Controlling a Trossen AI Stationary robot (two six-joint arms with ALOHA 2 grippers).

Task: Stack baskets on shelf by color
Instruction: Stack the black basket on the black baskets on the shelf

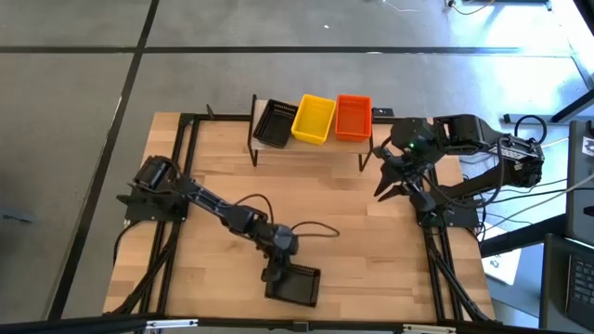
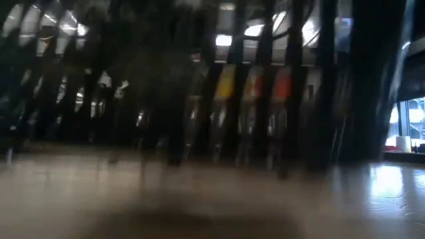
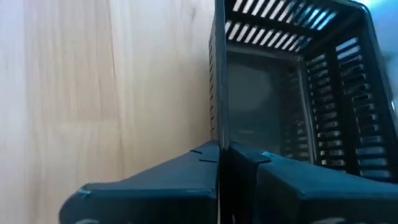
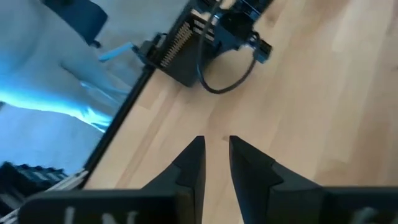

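A black mesh basket [image 1: 299, 285] [image 3: 292, 112] is held just above the wooden table near its front edge, open side up. My left gripper [image 1: 276, 274] [image 3: 221, 155] is shut on the basket's left wall. On the low shelf [image 1: 320, 147] at the far side, a black basket [image 1: 272, 122], a yellow basket [image 1: 314, 119] and an orange basket [image 1: 353, 117] sit side by side. My right gripper [image 1: 388, 186] [image 4: 216, 155] hangs open above the table's right part, holding nothing. My left gripper pinches the upper rim of the black basket's left wall [image 3: 218, 127], one finger inside the basket and one outside. The fingers slant down from the far side toward the table's near edge. The basket's bottom looks to be a little off the table.
Black frame rails [image 1: 186, 186] run along the table's left and right sides. A cable [image 1: 311, 227] loops on the table by the left arm. In the low view dark bars stand close in front, with yellow [image 2: 226, 83] and orange [image 2: 282, 83] shapes behind them.
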